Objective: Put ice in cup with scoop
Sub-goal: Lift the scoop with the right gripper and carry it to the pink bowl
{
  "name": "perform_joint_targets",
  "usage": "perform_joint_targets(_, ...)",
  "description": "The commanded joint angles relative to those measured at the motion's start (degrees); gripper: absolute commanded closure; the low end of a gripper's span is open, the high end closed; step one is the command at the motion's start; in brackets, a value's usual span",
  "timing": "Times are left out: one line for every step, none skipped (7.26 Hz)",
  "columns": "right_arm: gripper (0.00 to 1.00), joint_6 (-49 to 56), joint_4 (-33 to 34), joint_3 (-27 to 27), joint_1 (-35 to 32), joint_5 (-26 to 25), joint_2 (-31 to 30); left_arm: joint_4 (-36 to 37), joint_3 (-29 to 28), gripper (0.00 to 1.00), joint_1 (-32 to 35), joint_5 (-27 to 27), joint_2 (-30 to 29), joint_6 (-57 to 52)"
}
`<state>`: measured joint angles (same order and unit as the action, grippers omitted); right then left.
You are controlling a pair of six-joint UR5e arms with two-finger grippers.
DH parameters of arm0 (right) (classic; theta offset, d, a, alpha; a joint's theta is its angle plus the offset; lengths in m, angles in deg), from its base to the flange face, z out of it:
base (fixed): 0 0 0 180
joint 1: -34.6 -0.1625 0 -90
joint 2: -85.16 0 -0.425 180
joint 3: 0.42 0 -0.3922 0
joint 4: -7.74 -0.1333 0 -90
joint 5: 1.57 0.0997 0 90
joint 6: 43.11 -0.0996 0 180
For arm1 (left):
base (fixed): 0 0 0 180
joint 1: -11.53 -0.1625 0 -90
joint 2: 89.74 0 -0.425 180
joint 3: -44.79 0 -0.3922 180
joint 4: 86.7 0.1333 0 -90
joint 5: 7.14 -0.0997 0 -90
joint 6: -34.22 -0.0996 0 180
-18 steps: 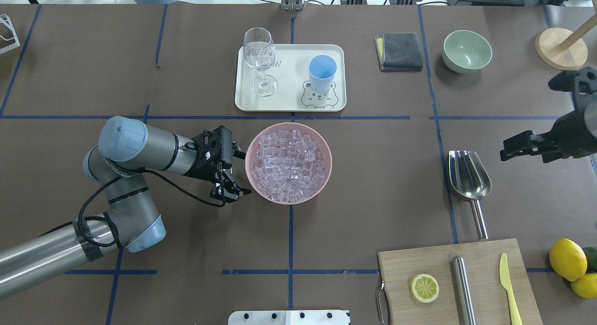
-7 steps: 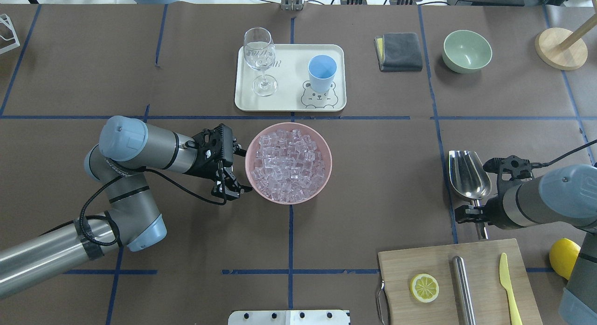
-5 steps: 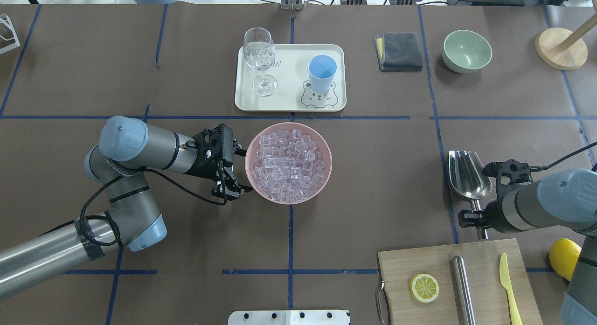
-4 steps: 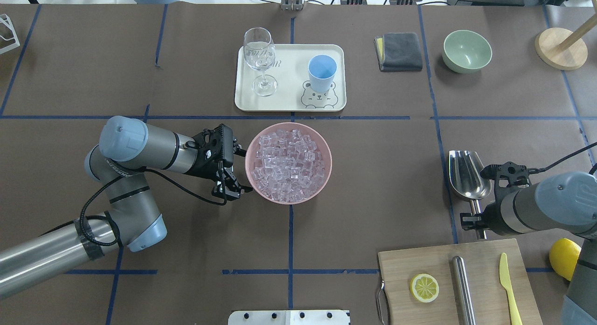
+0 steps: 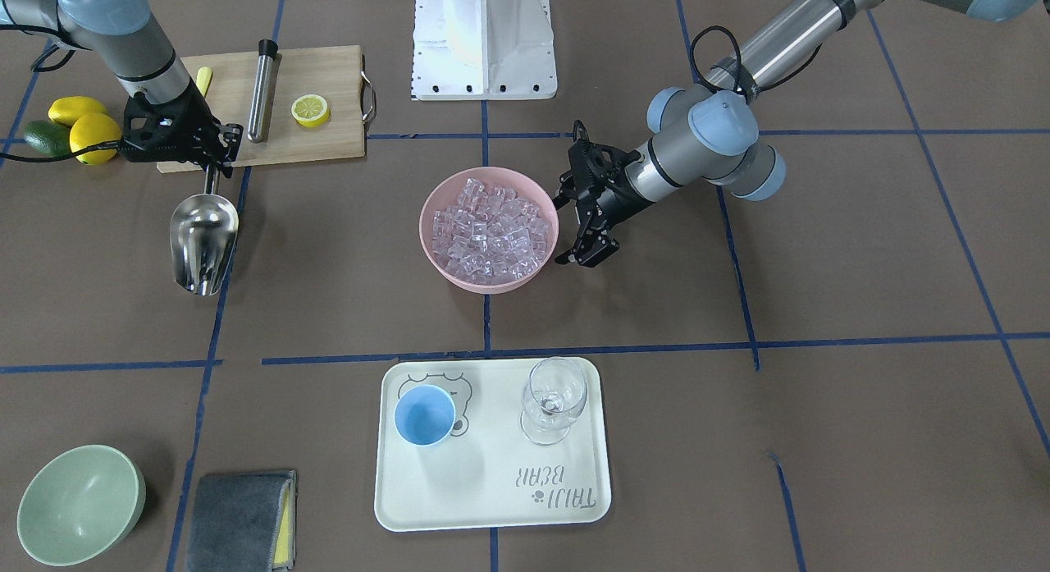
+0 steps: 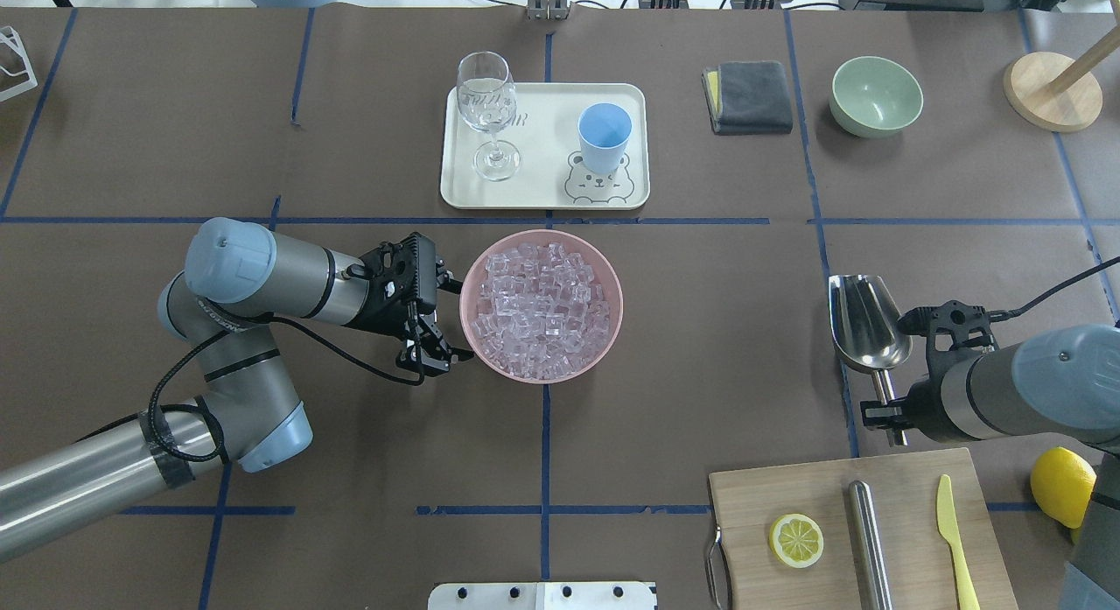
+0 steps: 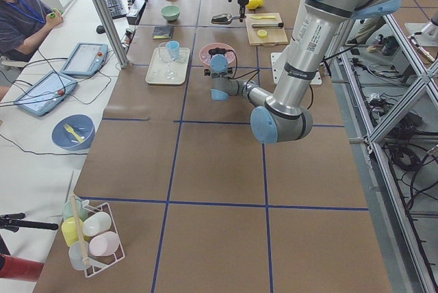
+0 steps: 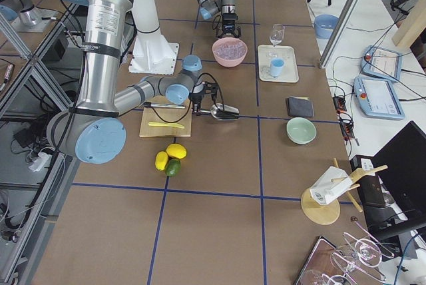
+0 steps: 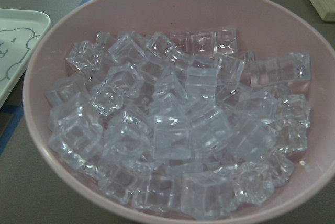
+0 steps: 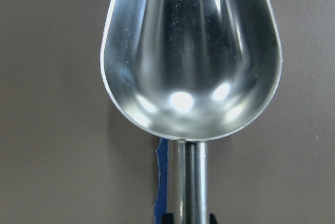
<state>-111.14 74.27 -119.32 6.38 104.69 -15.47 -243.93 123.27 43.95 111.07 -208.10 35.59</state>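
The ice point(image 6: 541, 302) fills a pink bowl point(image 6: 617, 286) at mid-table and also fills the left wrist view point(image 9: 172, 124). The light-blue cup point(image 6: 604, 136) stands empty on a cream tray point(image 6: 542, 194), also in the front view point(image 5: 425, 414). The steel scoop point(image 6: 866, 323) is empty, trough pointing away from me point(image 10: 191, 62). My right gripper point(image 6: 884, 409) is shut on its handle; pads show beside it in the right wrist view point(image 10: 188, 216). My left gripper point(image 6: 442, 354) looks open at the bowl's left rim point(image 5: 586, 253).
A clear stemmed glass point(image 6: 487, 111) stands on the tray left of the cup. A cutting board point(image 6: 787, 492) with a lemon slice, a steel cylinder point(image 6: 869, 540) and a yellow knife lies just in front of the scoop. A green bowl point(image 6: 876, 94), a grey cloth point(image 6: 748, 96) and lemons point(image 6: 1061, 486) are at the right.
My right arm came in from the right edge, came down on the scoop's handle and closed on it; the scoop has shifted slightly left. My left gripper stayed at the bowl.
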Motion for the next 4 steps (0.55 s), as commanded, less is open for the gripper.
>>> perform_joint_targets(1.00, 10.65, 10.13, -5.52, -0.35, -0.18, 2.34, -0.10, 0.00, 0.00, 0.00, 0.00, 0.05, 0.03)
perform_joint_targets(1.00, 17.86, 15.16, -8.25, -1.04, -0.27, 3.67, -0.10, 0.00, 0.00, 0.00, 0.00, 0.06, 0.03)
perform_joint_targets(1.00, 25.42, 16.69, -9.15, -1.49, -0.36, 4.46, -0.10, 0.00, 0.00, -0.08, 0.00, -0.03, 0.03)
perform_joint_targets(1.00, 34.45, 16.80, -9.24, -2.53, -0.36, 5.78, -0.10, 0.00, 0.00, 0.00, 0.00, -0.03, 0.03)
